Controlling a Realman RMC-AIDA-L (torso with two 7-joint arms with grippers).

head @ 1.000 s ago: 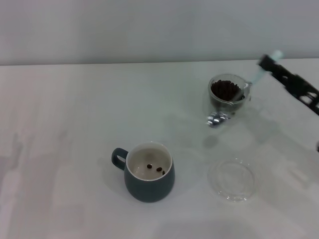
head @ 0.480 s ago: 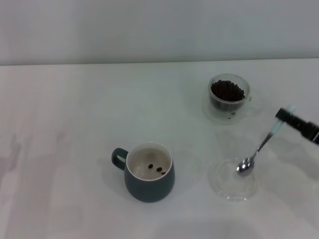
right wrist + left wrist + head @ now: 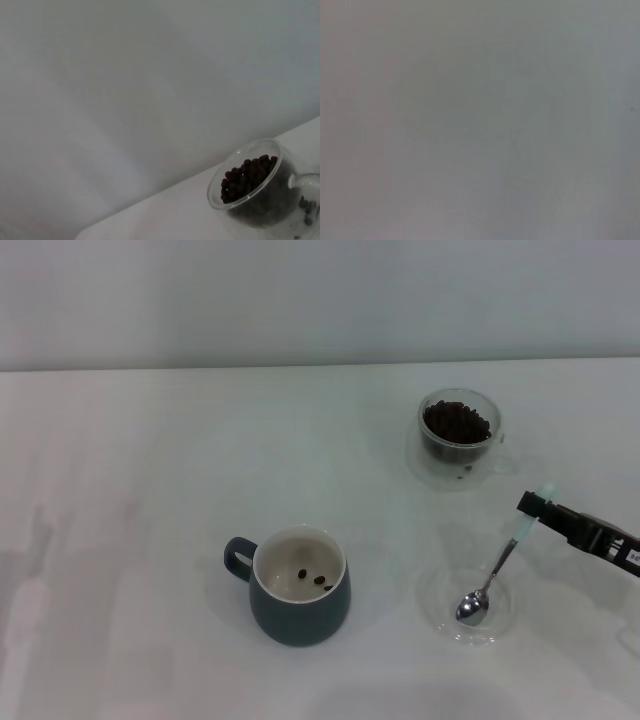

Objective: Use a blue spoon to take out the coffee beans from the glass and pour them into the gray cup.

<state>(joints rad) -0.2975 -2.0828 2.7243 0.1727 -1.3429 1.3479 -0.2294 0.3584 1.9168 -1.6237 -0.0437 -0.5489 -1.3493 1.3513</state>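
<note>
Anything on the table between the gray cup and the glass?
Nothing: in the head view the table is bare between the gray cup and the glass.

Right gripper [image 3: 530, 506] at right edge of worktop [image 3: 150, 490], clamped on pale handle tip of spoon [image 3: 492, 579]. Spoon slants down, metal bowl resting in clear saucer [image 3: 440, 612], no beans visible in it. Glass [image 3: 458, 436] farther back, heaped with beans [image 3: 456, 422]. Cup [image 3: 298, 586] left of saucer, handle to left, few beans inside on cream bottom.
</note>
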